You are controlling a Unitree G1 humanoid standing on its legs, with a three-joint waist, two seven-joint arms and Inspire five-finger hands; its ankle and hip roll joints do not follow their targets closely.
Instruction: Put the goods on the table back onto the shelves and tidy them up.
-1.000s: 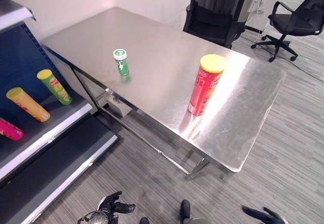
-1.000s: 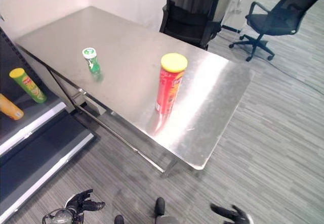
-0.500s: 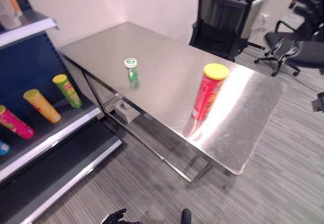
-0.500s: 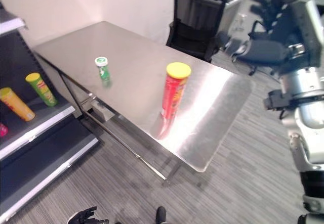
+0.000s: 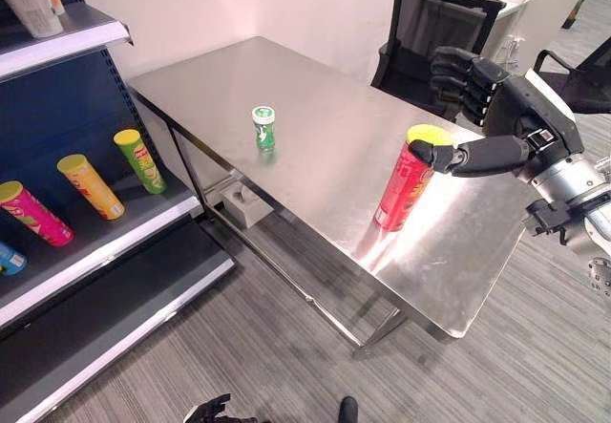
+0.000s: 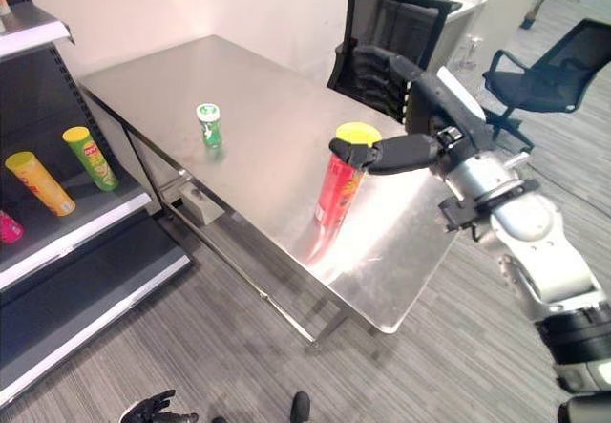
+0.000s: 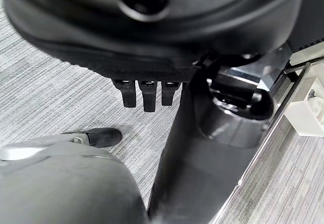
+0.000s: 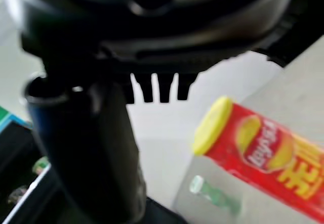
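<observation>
The right hand is open beside the upright red can; a clumsy touch may tip it over.

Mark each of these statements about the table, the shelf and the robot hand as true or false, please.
1. The red chip can with the yellow lid stands upright on the steel table. True.
2. The right robot hand is closed around the red chip can. False: the fingers are open and the thumb tip is only near the lid.
3. The small green bottle lies on its side. False: it stands upright.
4. The green chip can and the orange chip can lie on the shelf. True.
5. The small green bottle touches the red chip can. False: they stand well apart.
</observation>
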